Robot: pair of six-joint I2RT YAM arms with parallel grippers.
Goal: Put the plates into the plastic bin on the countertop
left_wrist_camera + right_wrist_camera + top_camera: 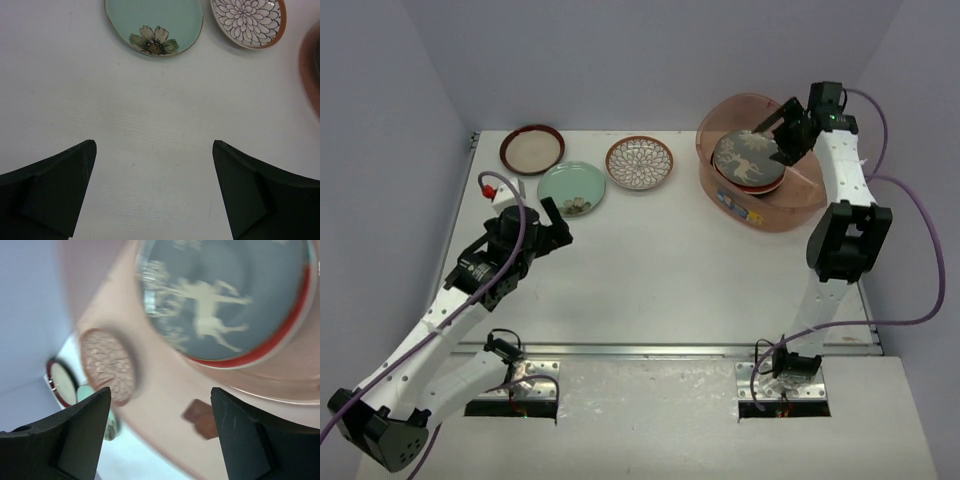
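Still on table [650, 260]: mint-green plate [155, 20], brown lattice plate [639, 162], dark-rimmed cream plate [532, 148]. Grey deer plate [748, 160] inside plastic bin [770, 215]. Left end effector [155, 147] and right end effector [160, 395] both spread, empty. Plates likely rigid, glazed, slippery, breakable: pinch rim.

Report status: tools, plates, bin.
Left tool open, empty, short of mint plate. Right tool open above bin, deer plate inside on top. Lattice plate, dark-rimmed plate also on table. Nothing in the way.
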